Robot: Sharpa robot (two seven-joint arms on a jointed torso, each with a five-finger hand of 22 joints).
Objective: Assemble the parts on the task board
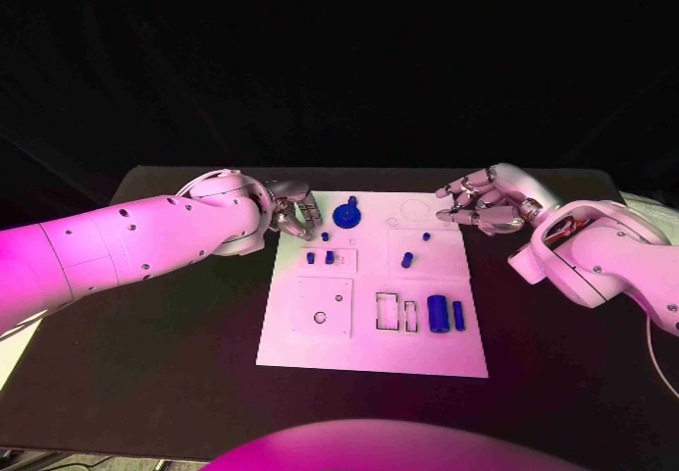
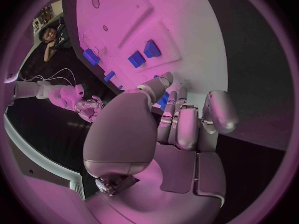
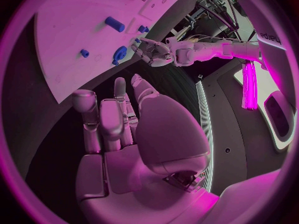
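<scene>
plainly the left hand, fingers curled and seemingly holding nothing, sits at the board's far left corner, just beside the blue knob part, nearer than the empty, loosely open right hand.

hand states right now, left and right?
Left hand: over the task board's far left edge; fingers curled, whether they hold a part cannot be told.
Right hand: fingers curled, nothing in them.

Partly legible lettering, apparently "arpa", on the robot's body at two o'clock in the right wrist view. Nothing else readable.
</scene>
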